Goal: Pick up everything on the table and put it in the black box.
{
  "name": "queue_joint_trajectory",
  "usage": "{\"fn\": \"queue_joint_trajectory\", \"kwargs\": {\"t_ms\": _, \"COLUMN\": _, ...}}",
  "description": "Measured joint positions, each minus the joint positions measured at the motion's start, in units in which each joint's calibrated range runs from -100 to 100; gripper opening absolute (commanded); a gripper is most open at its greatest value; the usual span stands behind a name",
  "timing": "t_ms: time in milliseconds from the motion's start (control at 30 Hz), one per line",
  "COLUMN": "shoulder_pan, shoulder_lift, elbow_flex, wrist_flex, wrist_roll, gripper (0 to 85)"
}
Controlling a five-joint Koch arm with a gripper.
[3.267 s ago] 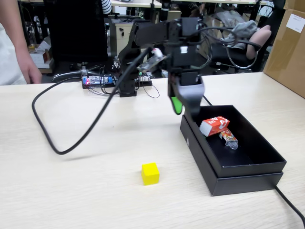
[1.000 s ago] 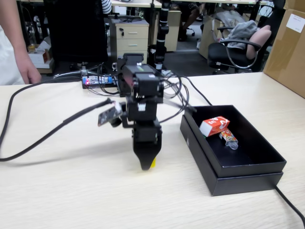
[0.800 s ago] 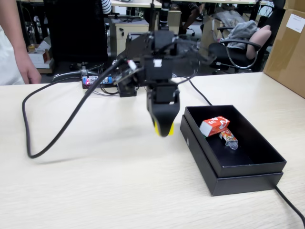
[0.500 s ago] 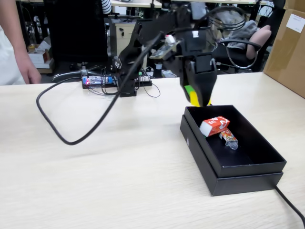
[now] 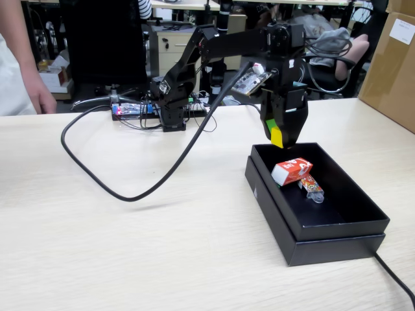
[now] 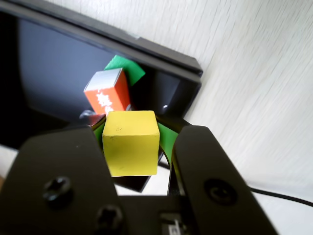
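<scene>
Fixed view, nearest first: bare stretch of the light wood-grain desk, a thick black cable looping across it. Right of that, the black box sits on the desk, open side up, a thinner cord running off past its near right corner.

Inside the box: red carton with white markings, tilted, toward the far end. Just beside it on the near side, the orange snack packet with a clear end.

Above the box's far left corner my claw hangs in the air, pointing down, clamped on the yellow cube. Cube is well clear of the box floor.

Wrist view confirms: yellow cube pinched between my two black fingers, the gap just the cube's width, green pad lining showing either side of it. Past the cube, the red carton lies on the dark box floor; a green shape shows behind the carton, looks like the green cube, partly hidden. Box rim runs diagonally, pale desk beyond it.

Further back in the fixed view: my arm base at the desk's far edge with a small lit board beside it. Person's arm at far left; brown cardboard carton at far right; office chair behind.
</scene>
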Motion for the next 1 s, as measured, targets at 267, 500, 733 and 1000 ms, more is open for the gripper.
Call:
{"fn": "queue_joint_trajectory", "kwargs": {"t_ms": 267, "shoulder_pan": -0.8, "shoulder_lift": 0.0, "elbow_flex": -2.2, "wrist_flex": 0.0, "wrist_roll": -0.2, "gripper": 15.2}}
{"fn": "queue_joint_trajectory", "kwargs": {"t_ms": 500, "shoulder_pan": -0.9, "shoulder_lift": -1.0, "elbow_flex": -7.9, "wrist_flex": 0.0, "wrist_roll": -0.2, "gripper": 26.7}}
{"fn": "queue_joint_trajectory", "kwargs": {"t_ms": 733, "shoulder_pan": -1.0, "shoulder_lift": -4.8, "elbow_flex": -7.7, "wrist_flex": 0.0, "wrist_roll": -0.2, "gripper": 38.3}}
{"fn": "queue_joint_trajectory", "kwargs": {"t_ms": 1000, "shoulder_pan": -7.1, "shoulder_lift": -7.3, "elbow_flex": 2.0, "wrist_flex": 0.0, "wrist_roll": -2.5, "gripper": 42.2}}
